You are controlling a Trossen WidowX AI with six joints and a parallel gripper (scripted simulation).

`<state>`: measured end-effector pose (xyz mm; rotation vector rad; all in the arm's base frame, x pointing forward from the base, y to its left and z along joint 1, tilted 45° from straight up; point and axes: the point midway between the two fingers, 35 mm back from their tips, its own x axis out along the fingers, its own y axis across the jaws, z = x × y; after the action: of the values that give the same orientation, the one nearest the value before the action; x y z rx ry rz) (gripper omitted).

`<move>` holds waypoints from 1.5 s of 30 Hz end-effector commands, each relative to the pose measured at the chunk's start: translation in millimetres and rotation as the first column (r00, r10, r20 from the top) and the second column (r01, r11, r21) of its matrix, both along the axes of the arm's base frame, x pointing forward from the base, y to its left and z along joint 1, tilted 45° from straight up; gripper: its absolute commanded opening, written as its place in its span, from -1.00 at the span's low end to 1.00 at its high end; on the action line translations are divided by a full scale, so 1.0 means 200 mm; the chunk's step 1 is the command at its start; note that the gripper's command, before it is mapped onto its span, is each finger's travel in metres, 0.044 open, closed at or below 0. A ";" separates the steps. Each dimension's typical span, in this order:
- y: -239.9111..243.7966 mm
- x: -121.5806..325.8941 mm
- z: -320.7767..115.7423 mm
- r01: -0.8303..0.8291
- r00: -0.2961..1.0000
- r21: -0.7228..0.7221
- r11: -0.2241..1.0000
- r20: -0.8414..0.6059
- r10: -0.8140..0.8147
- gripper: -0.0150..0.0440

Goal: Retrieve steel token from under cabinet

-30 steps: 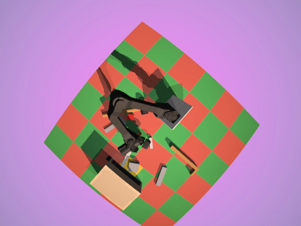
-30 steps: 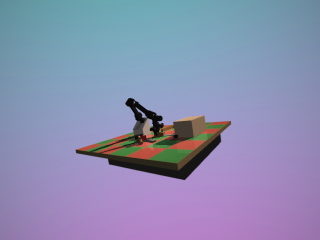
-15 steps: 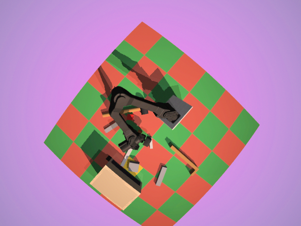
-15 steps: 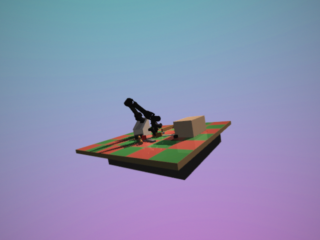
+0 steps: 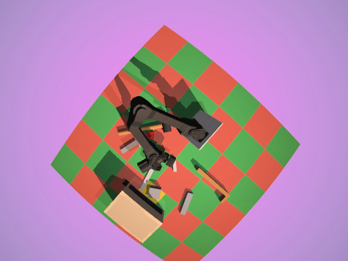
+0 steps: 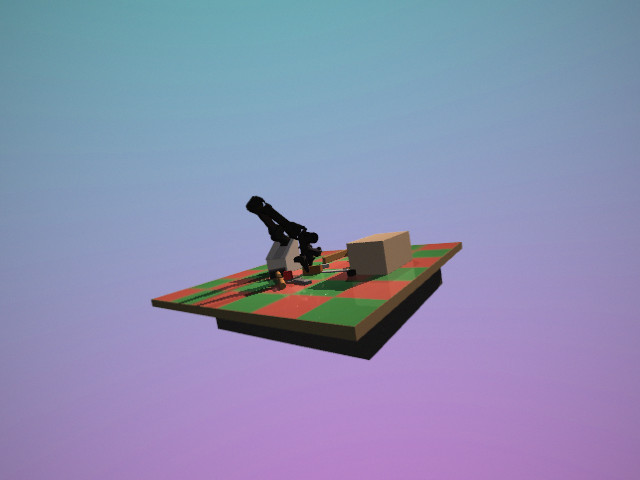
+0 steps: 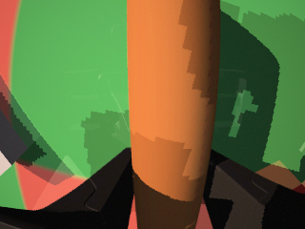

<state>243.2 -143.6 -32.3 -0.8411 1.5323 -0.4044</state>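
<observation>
My gripper (image 5: 156,166) (image 6: 307,267) (image 7: 166,156) is shut on a thick orange handle (image 6: 314,269) (image 7: 167,86), low over the table in front of the cabinet (image 5: 133,216) (image 6: 367,256). A thin pale rod (image 5: 148,176) (image 6: 336,270) runs from under the gripper toward the cabinet's front; its join to the handle is hidden. Its greyish end lies at the left edge of the yellow marked area (image 5: 161,196). A light grey, square-looking piece (image 5: 154,192) is on that area, right of the rod. I cannot tell whether it is the token. No token can be made out under the cabinet.
A grey bar (image 5: 186,203) and an orange L-shaped piece (image 5: 213,184) lie to the right. A small white piece (image 5: 174,166) is beside the gripper. A red block (image 5: 150,135) (image 6: 287,275), another grey bar (image 5: 128,146) (image 6: 301,281) and an orange bar (image 5: 153,127) lie behind, partly under the arm.
</observation>
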 end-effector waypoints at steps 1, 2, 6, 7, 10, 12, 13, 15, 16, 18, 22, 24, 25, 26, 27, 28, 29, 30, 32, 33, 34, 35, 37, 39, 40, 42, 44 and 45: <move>0.00 0.00 0.01 -0.006 1.000 0.000 1.000 -0.006 0.006 -0.49; -0.01 0.00 0.01 -0.008 1.000 0.000 1.000 -0.009 0.008 -0.49; -0.02 0.01 0.03 -0.021 1.000 0.000 1.000 -0.023 0.021 -0.49; -0.02 0.01 0.03 -0.024 0.999 0.000 1.000 -0.027 0.024 -0.49; -0.03 0.01 0.04 -0.033 0.999 0.000 0.999 -0.037 0.033 -0.49; -0.04 0.01 0.05 -0.039 0.998 0.000 0.999 -0.043 0.039 -0.49; -0.04 0.01 0.06 -0.042 0.998 0.000 0.999 -0.046 0.042 -0.49; -0.05 0.01 0.07 -0.047 0.998 0.000 0.999 -0.051 0.047 -0.49; -0.05 0.01 0.07 -0.049 0.997 0.000 0.999 -0.054 0.049 -0.49; -0.06 0.02 0.08 -0.054 0.997 0.000 0.999 -0.059 0.053 -0.49; -0.08 0.02 0.10 -0.062 0.996 0.000 0.998 -0.068 0.062 -0.49; -0.09 0.02 0.12 -0.066 0.995 0.000 0.998 -0.072 0.066 -0.49; -0.10 0.02 0.12 -0.068 0.995 0.000 0.998 -0.075 0.068 -0.49; -0.10 0.02 0.13 -0.070 0.995 0.000 0.998 -0.077 0.070 -0.49; -0.11 0.03 0.13 -0.072 0.994 0.000 0.997 -0.079 0.072 -0.49; -0.11 0.03 0.14 -0.074 0.994 0.000 0.997 -0.081 0.074 -0.49; -0.12 0.03 0.15 -0.076 0.994 0.000 0.997 -0.084 0.076 -0.49; -0.12 0.03 0.15 -0.078 0.993 0.000 0.997 -0.085 0.078 -0.49; -0.12 0.03 0.16 -0.080 0.993 0.000 0.997 -0.087 0.079 -0.49; -0.12 0.03 0.16 -0.080 0.993 0.000 0.997 -0.087 0.079 -0.49; -0.12 0.03 0.16 -0.080 0.993 0.000 0.997 -0.087 0.079 -0.49; -0.12 0.03 0.16 -0.080 0.993 0.000 0.997 -0.087 0.079 -0.49; -0.12 0.03 0.15 -0.080 0.993 0.000 0.997 -0.087 0.079 -0.49; -0.12 0.02 0.14 -0.079 0.992 0.003 0.997 -0.095 0.078 -0.31; -0.12 0.01 0.14 -0.078 0.992 0.004 0.997 -0.099 0.078 -0.22; -0.12 0.01 0.14 -0.078 0.992 0.003 0.997 -0.099 0.078 -0.05; -0.12 0.01 0.14 -0.078 0.992 0.003 0.997 -0.099 0.078 0.13; -0.12 0.01 0.14 -0.078 0.992 0.003 0.997 -0.099 0.078 0.19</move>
<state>245.4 -167.5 -4.5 -0.9298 1.5845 -0.3101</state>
